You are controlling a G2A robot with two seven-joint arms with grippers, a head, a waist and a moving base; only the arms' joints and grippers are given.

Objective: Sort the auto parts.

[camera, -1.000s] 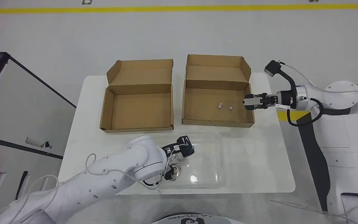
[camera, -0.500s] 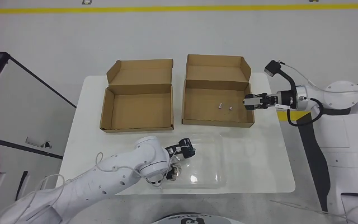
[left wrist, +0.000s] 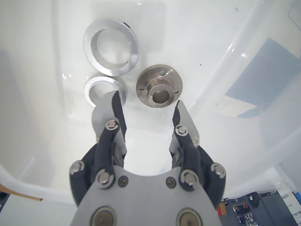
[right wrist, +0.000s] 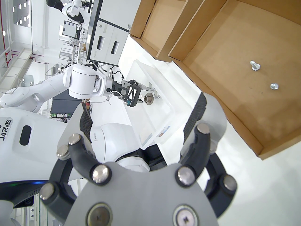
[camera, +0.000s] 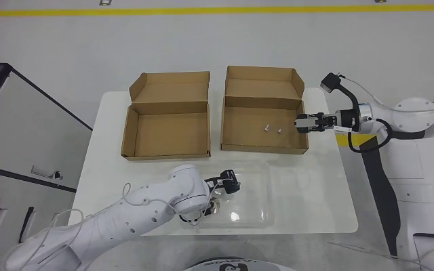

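While the left gripper (left wrist: 147, 99) hangs in the tray (camera: 270, 193), jaws spread near the flange (left wrist: 159, 85) | big ring (left wrist: 87, 48), small ring (left wrist: 103, 79) alongside | right gripper (right wrist: 142, 105) beyond the tray, jaws spread, empty.

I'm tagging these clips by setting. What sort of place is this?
Probably a robotics lab or test hall: a yellow line on the bare floor, another white robot in the background, and a drawer cabinet near it.
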